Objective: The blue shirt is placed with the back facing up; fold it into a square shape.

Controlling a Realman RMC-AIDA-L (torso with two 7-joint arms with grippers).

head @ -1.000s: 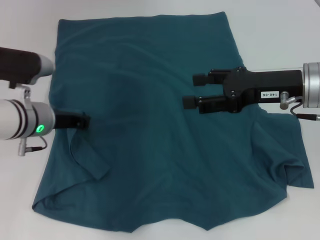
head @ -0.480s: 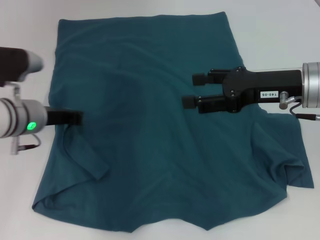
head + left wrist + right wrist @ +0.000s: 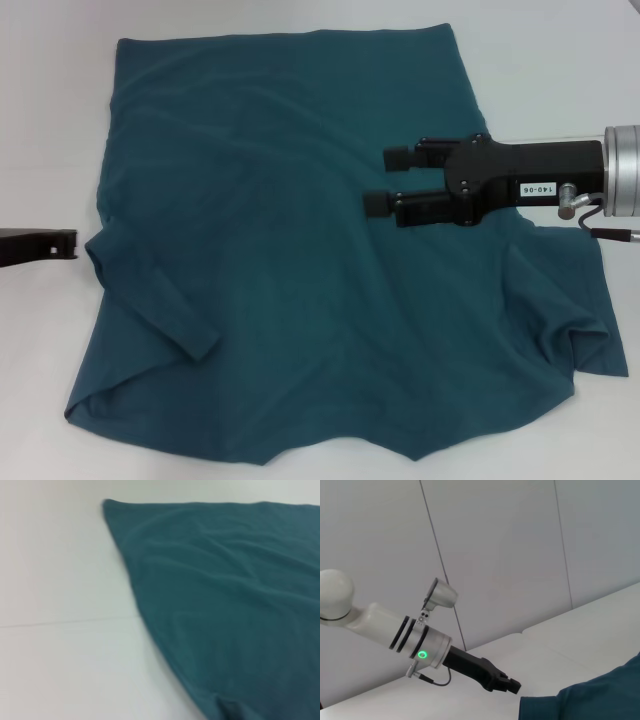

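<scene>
Large dark teal-blue soft-fabric T-shirt (image 3: 300, 250) lies flat on the white table (image 3: 560, 60); black right gripper (image 3: 385, 180) hovers over its right half, fingers apart. Black left gripper (image 3: 65, 243) sits just off the left edge, fingers closed.

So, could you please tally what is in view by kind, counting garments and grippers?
Shirts: 1, the blue shirt spread on the white table.
Grippers: 2, the right gripper open over the shirt, and the left gripper off its left edge.
Total: 3.
</scene>
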